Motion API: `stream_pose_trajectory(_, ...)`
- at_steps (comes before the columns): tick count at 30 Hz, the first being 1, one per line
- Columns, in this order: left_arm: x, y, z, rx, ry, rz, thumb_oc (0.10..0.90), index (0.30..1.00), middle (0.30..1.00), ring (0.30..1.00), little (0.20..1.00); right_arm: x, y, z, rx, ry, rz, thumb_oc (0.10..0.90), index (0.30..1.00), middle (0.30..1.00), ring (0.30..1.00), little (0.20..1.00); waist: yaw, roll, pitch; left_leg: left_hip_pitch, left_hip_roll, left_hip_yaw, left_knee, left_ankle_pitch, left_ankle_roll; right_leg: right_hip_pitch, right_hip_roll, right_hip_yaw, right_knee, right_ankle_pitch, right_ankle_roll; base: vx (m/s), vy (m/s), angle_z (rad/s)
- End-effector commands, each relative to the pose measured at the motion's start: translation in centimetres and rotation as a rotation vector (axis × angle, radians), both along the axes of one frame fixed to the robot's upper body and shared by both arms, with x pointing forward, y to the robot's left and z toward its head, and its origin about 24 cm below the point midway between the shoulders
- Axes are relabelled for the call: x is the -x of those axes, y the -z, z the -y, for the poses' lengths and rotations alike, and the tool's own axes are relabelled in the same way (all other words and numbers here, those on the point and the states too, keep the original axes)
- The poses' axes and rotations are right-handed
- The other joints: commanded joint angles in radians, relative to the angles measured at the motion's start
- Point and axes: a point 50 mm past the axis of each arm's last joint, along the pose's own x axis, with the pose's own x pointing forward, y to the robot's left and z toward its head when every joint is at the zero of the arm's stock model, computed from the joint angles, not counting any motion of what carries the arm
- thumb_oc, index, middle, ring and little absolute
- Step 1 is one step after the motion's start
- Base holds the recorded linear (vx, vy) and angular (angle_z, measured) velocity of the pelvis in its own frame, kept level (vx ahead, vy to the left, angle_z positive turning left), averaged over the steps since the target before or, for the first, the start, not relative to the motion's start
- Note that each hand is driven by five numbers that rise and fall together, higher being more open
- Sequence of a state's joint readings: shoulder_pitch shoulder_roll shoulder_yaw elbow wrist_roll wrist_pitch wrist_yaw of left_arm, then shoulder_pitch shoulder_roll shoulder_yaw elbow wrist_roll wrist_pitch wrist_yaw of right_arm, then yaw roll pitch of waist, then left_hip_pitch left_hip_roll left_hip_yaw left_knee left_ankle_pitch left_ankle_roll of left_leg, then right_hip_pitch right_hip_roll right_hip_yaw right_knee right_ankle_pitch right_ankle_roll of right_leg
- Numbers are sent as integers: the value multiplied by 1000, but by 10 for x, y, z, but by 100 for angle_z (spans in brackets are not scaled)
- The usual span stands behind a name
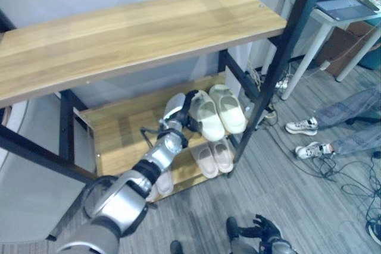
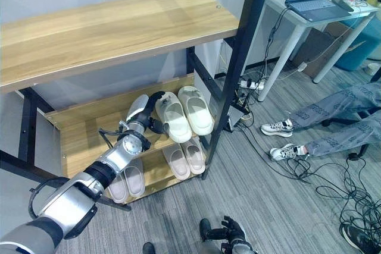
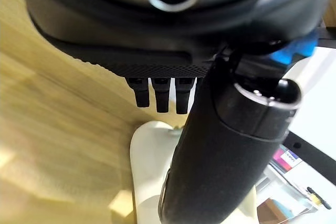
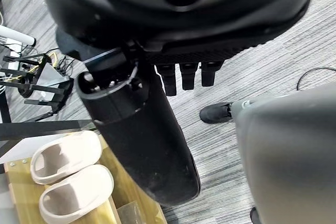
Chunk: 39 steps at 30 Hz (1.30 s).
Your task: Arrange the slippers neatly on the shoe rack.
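No readable labels. Right hand point(image 2: 233, 235) hung low over floor, fingers loosely curled, empty. Left hand point(image 2: 144, 117) reached onto shoe rack point(image 2: 71, 129) lower shelf, fingers against cream slippers point(image 2: 183, 112); grip unclear. Pink slippers point(image 2: 184, 157) sat below.

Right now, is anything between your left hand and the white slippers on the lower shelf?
Nothing visible. The left hand is already at the near slipper of the white slippers on the lower shelf, against its heel end. The pink slippers lie on the step below, out of the way.
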<state>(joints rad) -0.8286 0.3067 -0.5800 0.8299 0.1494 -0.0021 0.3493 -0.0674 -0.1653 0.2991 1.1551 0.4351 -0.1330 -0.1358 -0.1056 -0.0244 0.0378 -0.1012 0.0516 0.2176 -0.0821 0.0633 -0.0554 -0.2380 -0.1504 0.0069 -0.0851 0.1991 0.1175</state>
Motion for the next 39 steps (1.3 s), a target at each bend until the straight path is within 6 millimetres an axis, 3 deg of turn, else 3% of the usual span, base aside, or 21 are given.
stream_pose_trajectory(1,-13,-83,4,49,20,346,800,900,900,900,900,-19,-9,8,14,25,82,800,900,900,900,900,26,34,-15,-14,-23,-101,-5,-80,26,40,59,-108,15,-136,20,0,0,0)
stream_pose_trajectory(8,16,-90,-17,157,64,469,800,900,900,900,900,-17,-7,0,-14,30,76,800,900,900,900,900,53,20,-28,6,-23,-110,-5,-87,24,70,59,-121,18,-145,20,0,0,0)
stream_pose_trajectory(15,79,-25,-47,343,177,263,800,900,900,900,900,-5,-2,11,37,58,15,800,900,900,900,900,100,18,-63,66,-27,-113,-5,-101,25,132,56,-144,27,-159,21,-3,4,2)
stream_pose_trajectory(16,80,-25,-48,344,176,260,800,900,900,900,900,-5,-2,11,37,56,13,800,900,900,900,900,99,18,-64,67,-27,-113,-5,-101,25,134,56,-144,27,-159,21,-28,36,7)
stream_pose_trajectory(18,109,-7,-53,395,239,172,800,900,900,900,900,-10,-5,19,61,61,26,800,900,900,900,900,128,25,-70,90,-33,-123,-5,-103,28,162,56,-160,38,-167,20,-47,38,14)
stream_pose_trajectory(19,110,-7,-54,395,238,169,800,900,900,900,900,-9,-5,18,61,60,24,800,900,900,900,900,126,25,-69,93,-33,-124,-5,-103,28,165,56,-160,37,-167,20,-59,13,19)
stream_pose_trajectory(20,128,2,-61,521,247,115,800,900,900,900,900,-12,-7,22,65,74,32,800,900,900,900,900,144,26,-72,105,-35,-134,-5,-102,30,183,57,-174,41,-172,19,-31,0,17)
stream_pose_trajectory(21,128,2,-61,521,246,115,800,900,900,900,900,-12,-6,22,65,74,32,800,900,900,900,900,143,26,-72,106,-35,-135,-5,-102,30,184,57,-174,41,-172,19,-82,5,19)
stream_pose_trajectory(22,143,9,-69,569,255,63,800,900,900,900,900,-13,-8,23,57,89,42,800,900,900,900,900,160,26,-77,122,-39,-144,-5,-103,32,204,56,-185,38,-174,22,-82,2,20)
stream_pose_trajectory(24,155,21,-75,672,228,-4,800,900,900,900,900,-12,-7,22,50,98,38,800,900,900,900,900,171,25,-82,133,-41,-153,-5,-104,34,220,55,-193,36,-176,21,-91,0,30)
stream_pose_trajectory(25,167,38,-80,735,196,-90,800,900,900,900,900,-6,-5,22,46,99,25,800,900,900,900,900,179,21,-90,145,-43,-161,-5,-105,35,240,53,-202,31,-180,20,-55,2,32)
stream_pose_trajectory(26,167,38,-80,735,196,-90,800,900,900,900,900,-6,-5,22,46,98,25,800,900,900,900,900,179,21,-89,145,-43,-161,-5,-105,35,241,53,-202,31,-180,20,-124,-2,24)
stream_pose_trajectory(27,184,63,-88,775,123,-197,800,900,900,900,900,-1,-4,28,48,123,22,800,900,900,900,900,193,15,-95,150,-46,-178,-5,-104,35,255,52,-214,26,-183,17,-115,-7,16)
stream_pose_trajectory(30,200,81,-92,868,60,-285,800,900,900,900,900,4,-4,35,48,178,19,800,900,900,900,900,206,6,-99,149,-47,-197,-5,-100,36,262,52,-225,24,-187,14,-81,-15,22)
stream_pose_trajectory(31,200,81,-92,868,60,-285,800,900,900,900,900,4,-4,35,48,178,18,800,900,900,900,900,205,6,-99,148,-47,-198,-5,-100,36,262,52,-226,24,-187,14,-82,-31,28)
stream_pose_trajectory(36,220,121,-97,782,-26,-464,800,900,900,900,900,12,-1,35,43,216,5,800,900,900,900,900,213,2,-106,158,-49,-219,-5,-99,39,283,50,-236,29,-196,9,-42,-19,13)
stream_pose_trajectory(39,242,174,-108,600,-210,-656,800,900,900,900,900,13,-1,34,29,262,17,800,900,900,900,900,199,5,-109,168,-50,-223,-5,-99,40,291,50,-234,31,-201,6,-45,-8,-1)
